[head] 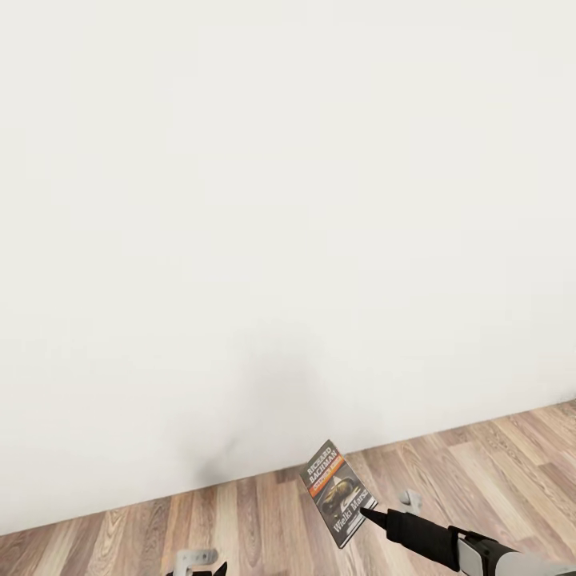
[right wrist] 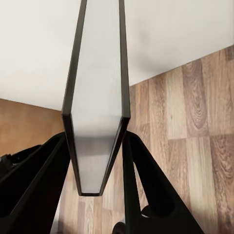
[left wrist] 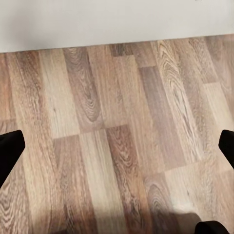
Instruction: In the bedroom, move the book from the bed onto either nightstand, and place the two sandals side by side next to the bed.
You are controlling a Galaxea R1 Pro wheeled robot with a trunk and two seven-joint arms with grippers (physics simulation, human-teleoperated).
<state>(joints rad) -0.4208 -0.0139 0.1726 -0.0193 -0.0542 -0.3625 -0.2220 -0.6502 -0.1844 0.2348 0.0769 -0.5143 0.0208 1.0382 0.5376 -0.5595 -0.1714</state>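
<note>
At the lower left of the head view, the tip of the left pincer (head: 198, 565) is seen at the bottom edge, over the wood-plank floor (head: 264, 520). In the left wrist view, two black fingertips (left wrist: 9, 152) are seen at opposite edges of the frame, set wide apart with nothing between them but bare brown plank floor (left wrist: 117, 146); a strip of white wall (left wrist: 97, 19) runs along the upper part of that frame.

Most of the head view is taken up by a plain white wall (head: 280, 200), with a faint grey shadow low at its centre.

At the lower centre-right of the head view, one small hardback book (head: 338, 492) with a dark cover is held in the air, tilted, above the floor and in front of the wall's base. On the cover, "RICHARD BACHMAN" can be read in white at the top, an orange strip lies below it, a greyish picture follows, and white lettering that seems to read "Wielki Marsz" is set near the lower end. The smaller print cannot be made out.

The book's lower corner is gripped by the black right pincer (head: 370, 512), whose arm enters from the lower right corner. In the right wrist view, the book (right wrist: 97, 97) is seen edge-on, with pale page edges between dark covers, and the black fingers (right wrist: 44, 180) are closed against both of its faces.
</note>
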